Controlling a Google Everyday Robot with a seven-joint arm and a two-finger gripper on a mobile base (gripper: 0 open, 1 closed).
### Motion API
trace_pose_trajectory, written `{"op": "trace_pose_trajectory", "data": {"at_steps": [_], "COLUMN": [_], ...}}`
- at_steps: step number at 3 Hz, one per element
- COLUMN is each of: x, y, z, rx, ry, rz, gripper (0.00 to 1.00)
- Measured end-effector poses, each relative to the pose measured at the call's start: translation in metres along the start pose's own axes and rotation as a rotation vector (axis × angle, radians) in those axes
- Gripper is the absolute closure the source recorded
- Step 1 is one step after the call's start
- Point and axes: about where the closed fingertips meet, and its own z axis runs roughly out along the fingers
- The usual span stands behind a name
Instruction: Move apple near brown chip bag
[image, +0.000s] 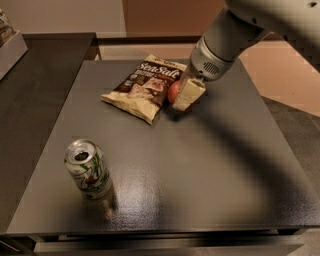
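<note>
The brown chip bag (145, 87) lies flat at the back middle of the dark table (200, 165), with white "Sea Salt" lettering. The red apple (174, 92) is right beside the bag's right edge, partly hidden behind a cream finger (188, 94). My gripper (181, 96) comes in from the upper right and is shut on the apple, low over the table surface. I cannot tell whether the apple rests on the table or hangs just above it.
A white-green drink can (88, 169) stands upright at the front left of the table. A dark counter (40, 65) runs along the left, with a pale box (10, 47) at its far left. The table's front edge is near the bottom of the view.
</note>
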Motion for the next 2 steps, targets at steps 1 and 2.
{"op": "trace_pose_trajectory", "data": {"at_steps": [1,2], "x": [-0.008,-0.011], "y": [-0.007,-0.011], "z": [0.016,0.032], "rx": [-0.012,-0.025], "ry": [0.007,0.018], "rz": [-0.005,-0.008], "gripper": [0.82,0.59]}}
